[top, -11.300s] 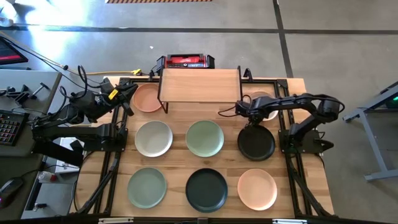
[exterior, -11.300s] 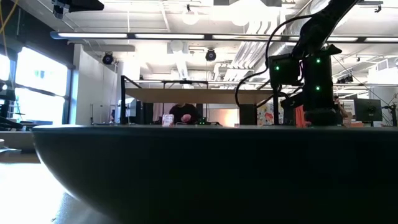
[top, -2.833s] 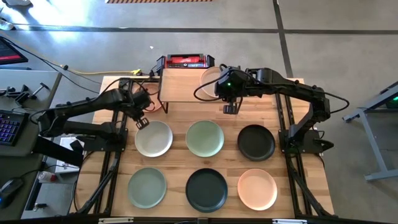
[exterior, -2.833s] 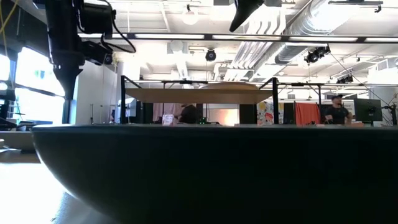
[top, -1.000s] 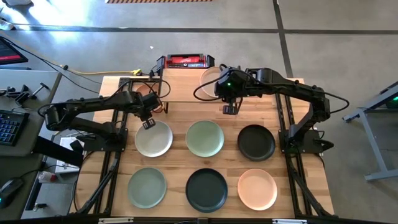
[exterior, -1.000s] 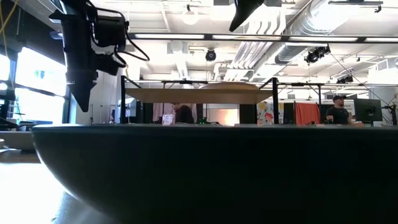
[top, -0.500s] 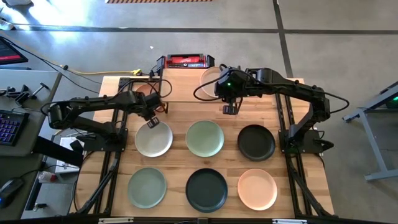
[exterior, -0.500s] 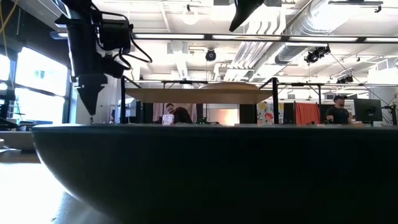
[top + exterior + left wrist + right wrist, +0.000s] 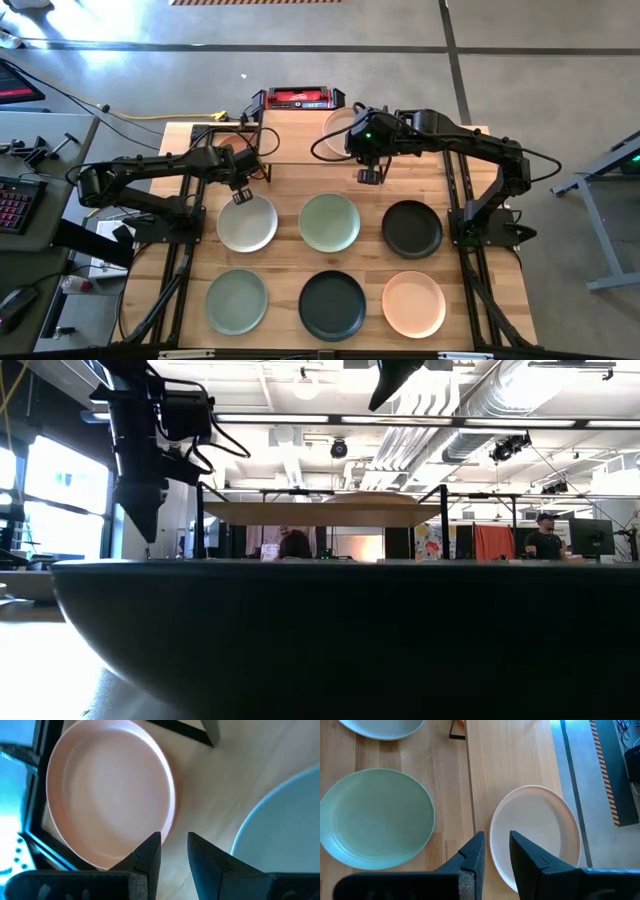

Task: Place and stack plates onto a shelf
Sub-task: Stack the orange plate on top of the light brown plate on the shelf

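The light-wood shelf (image 9: 300, 137) stands at the table's far middle, and a white plate (image 9: 338, 128) lies flat on its right part. My right gripper (image 9: 367, 177) hangs open above the shelf's near edge, beside that plate (image 9: 535, 835), touching nothing. My left gripper (image 9: 240, 196) is open and points down between a peach plate (image 9: 110, 790) left of the shelf and the far rim of a white plate (image 9: 247, 222). Nothing is between its fingers. Green (image 9: 329, 222), black (image 9: 411, 228), green (image 9: 236, 300), black (image 9: 332, 305) and peach (image 9: 413, 303) plates lie flat on the table.
A red case (image 9: 297, 97) sits behind the shelf. The shelf's black legs (image 9: 197, 520) stand near my left gripper (image 9: 145, 525). The near black plate's wall (image 9: 320, 640) fills the low view. People are in the room far behind. Bare wood lies between the plates.
My left gripper has turned far and come down over the gap between the peach plate and the white plate. The white plate now on the shelf was to the right of it before; no other plate has moved.
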